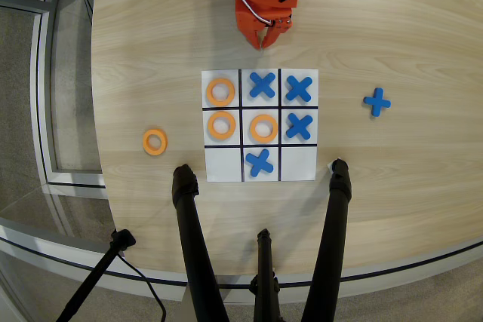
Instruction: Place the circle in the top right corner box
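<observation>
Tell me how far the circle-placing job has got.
Not begun. The loose circle lies on the table left of the sheet in the overhead view. The gripper hangs empty above the grid. Both bottom corner cells, left and right, are blank.

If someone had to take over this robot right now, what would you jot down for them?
Gripper: parked above the board's top edge, holding nothing; it is shut.
Loose orange ring: on the table left of the grid, untouched.
Board: three rings in the left and centre cells, four blue crosses; a spare cross lies to the right.
Both bottom corner cells are bare.
Done: nothing yet. Left: pick up the loose ring and place it in the target corner.
</observation>
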### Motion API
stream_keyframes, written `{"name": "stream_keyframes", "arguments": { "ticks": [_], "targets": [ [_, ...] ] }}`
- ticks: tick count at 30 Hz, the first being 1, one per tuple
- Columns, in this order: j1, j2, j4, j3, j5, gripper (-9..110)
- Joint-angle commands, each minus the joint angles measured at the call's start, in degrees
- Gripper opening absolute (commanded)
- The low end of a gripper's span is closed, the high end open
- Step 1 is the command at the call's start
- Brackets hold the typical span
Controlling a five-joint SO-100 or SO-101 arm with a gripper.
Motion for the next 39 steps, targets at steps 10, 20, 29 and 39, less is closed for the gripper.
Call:
{"name": "stream_keyframes", "arguments": {
  "ticks": [10,20,29,39],
  "targets": [
    [-8.1,-0.5,-0.2,3.3,1.1,0],
    [1.5,-9.7,-3.1,-4.3,-2.5,7],
    [16.0,-34.9,-13.2,-23.4,-3.3,11],
    [24.3,-71.5,-23.9,-50.8,-2.4,18]
  ]
}}
